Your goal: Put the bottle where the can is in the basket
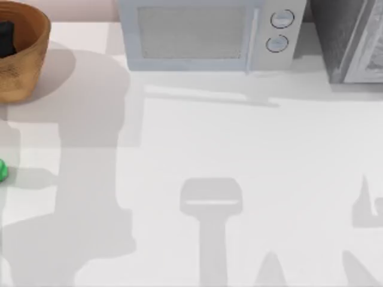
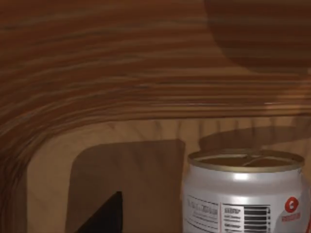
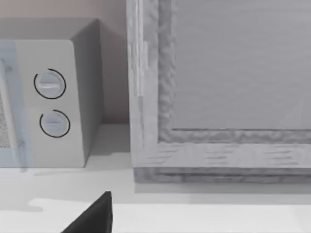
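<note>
1. The basket sits at the table's far left corner; a dark shape, probably the left gripper, is inside it. Whether its fingers are spread or closed cannot be told.
2. The left wrist view looks along the woven inner wall at the can, upright on the basket floor.
3. The bottle stands at the left table edge, well apart from the basket and nearer the viewer.
4. Judgement: both are likely light, rigid, smooth cylinders; grasp mid-body, squarely across the width, to limit slipping.
5. The right arm is parked facing the grey cabinet; its finger state cannot be told.
</note>
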